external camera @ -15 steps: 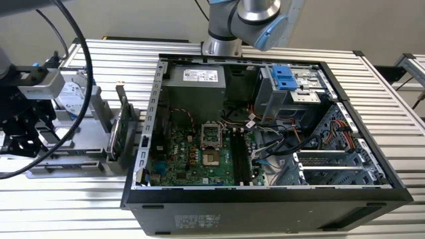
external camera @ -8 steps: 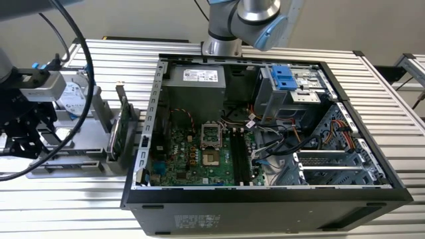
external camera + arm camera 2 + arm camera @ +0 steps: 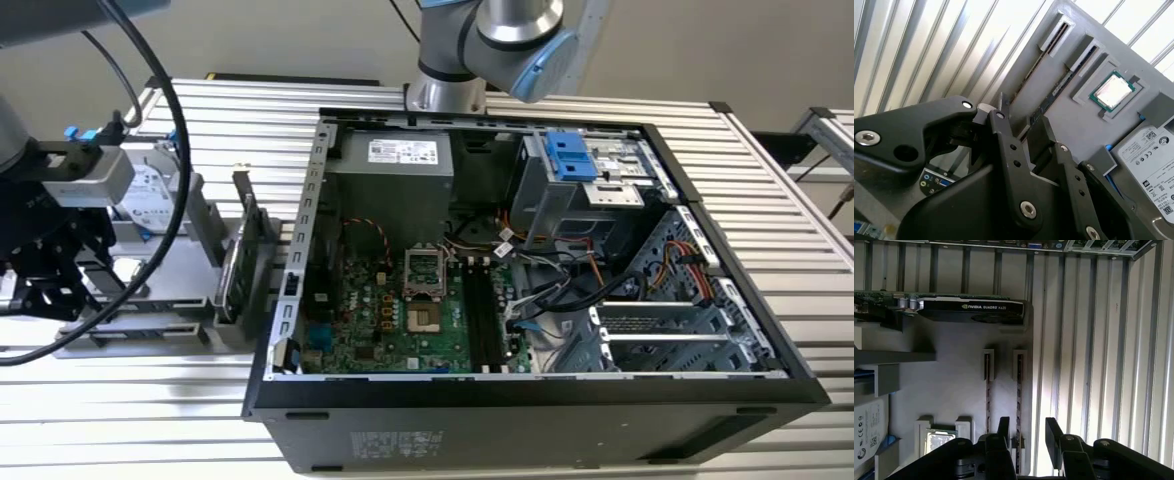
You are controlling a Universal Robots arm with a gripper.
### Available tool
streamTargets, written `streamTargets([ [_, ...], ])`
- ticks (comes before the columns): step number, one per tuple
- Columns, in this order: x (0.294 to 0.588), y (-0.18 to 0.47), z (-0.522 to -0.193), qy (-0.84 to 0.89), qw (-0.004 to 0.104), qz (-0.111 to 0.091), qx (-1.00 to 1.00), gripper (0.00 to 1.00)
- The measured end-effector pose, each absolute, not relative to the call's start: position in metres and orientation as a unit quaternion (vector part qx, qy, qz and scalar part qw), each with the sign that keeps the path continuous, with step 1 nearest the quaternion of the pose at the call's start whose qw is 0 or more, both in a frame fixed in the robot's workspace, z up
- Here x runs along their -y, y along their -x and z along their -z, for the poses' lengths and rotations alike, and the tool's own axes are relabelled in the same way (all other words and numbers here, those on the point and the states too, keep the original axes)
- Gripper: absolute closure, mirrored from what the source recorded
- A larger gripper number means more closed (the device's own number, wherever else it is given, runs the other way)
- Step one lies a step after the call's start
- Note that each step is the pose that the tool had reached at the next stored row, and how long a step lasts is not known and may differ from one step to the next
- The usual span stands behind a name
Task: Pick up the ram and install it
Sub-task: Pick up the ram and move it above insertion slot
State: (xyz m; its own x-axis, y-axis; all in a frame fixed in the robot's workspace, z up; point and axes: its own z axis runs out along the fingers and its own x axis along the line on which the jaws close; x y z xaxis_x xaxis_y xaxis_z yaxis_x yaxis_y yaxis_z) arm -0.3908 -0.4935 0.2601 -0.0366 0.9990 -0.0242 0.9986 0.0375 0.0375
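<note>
Grey holder (image 3: 954,365), two ram sticks (image 3: 987,402) (image 3: 1018,395)

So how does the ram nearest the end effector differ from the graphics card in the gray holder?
The ram is a thin, narrow stick; the graphics card is far broader, with a black cover. The ram shows between the fingers of the open end effector; the graphics card sits away from it. Both stand on edge in the gray holder.

Silver arm (image 3: 514,25) with a pale-blue joint cap (image 3: 550,62); black hand (image 3: 1028,432), linked bars, silver screws (image 3: 1028,210), possibly plastic.
</note>
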Motion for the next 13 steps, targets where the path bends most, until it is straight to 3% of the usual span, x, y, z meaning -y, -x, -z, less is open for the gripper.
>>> streamTargets([
  [13, 0.4935, 0.3908, -0.2523, -0.694, 0.022, -0.005, -0.720, 0.00],
])
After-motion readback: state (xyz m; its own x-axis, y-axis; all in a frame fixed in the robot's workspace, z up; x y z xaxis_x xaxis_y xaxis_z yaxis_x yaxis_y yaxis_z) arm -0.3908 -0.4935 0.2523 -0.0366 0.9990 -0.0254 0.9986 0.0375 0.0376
